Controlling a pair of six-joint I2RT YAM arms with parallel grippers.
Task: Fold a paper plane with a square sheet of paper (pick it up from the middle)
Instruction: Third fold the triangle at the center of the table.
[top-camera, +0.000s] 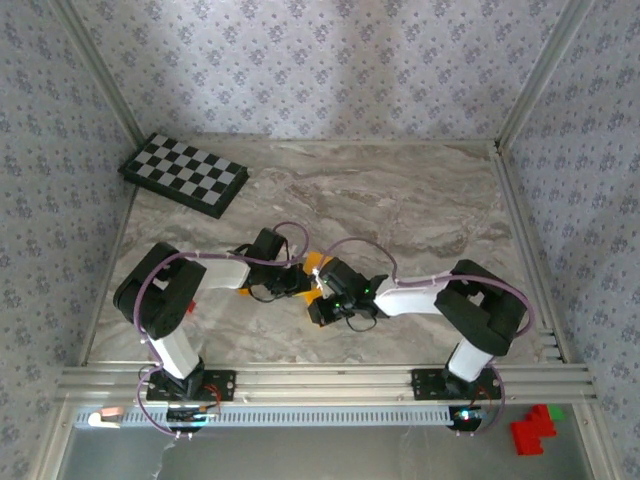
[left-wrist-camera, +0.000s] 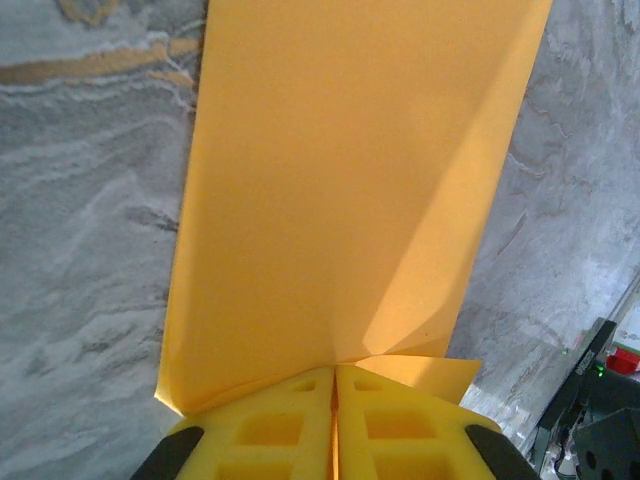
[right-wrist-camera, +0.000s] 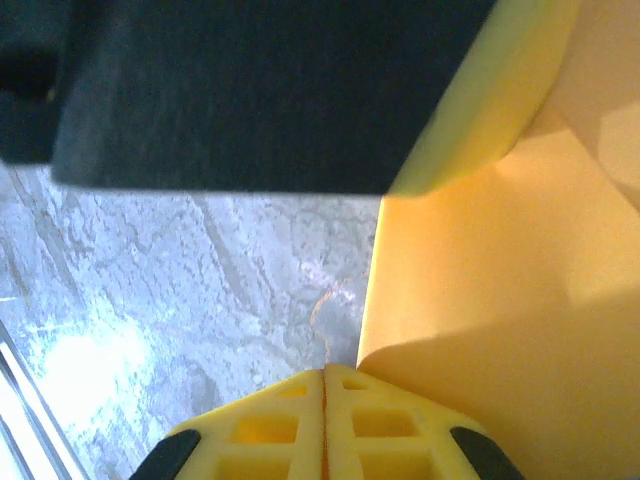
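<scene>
Pressed together right under the left wrist camera, the left jaws pinched the near edge of the square sheet of paper, their yellow fingers meeting with no gap. Beneath everything lay the grey marbled counter. Over its middle the left arm and right arm met head to head, seemingly so that the two could work the sheet into a crease. A checkered board sat at the far left corner, well apart from the work. From the left wrist the orange-yellow sheet ran away from the fingers as a long band, apparently folded narrower, with a small flap beside the grip. The right jaws, likewise shut, were at another edge, with no paper caught between their fingers. Some red blocks lay off the counter's near right. No brand, label or writing could be read.
</scene>
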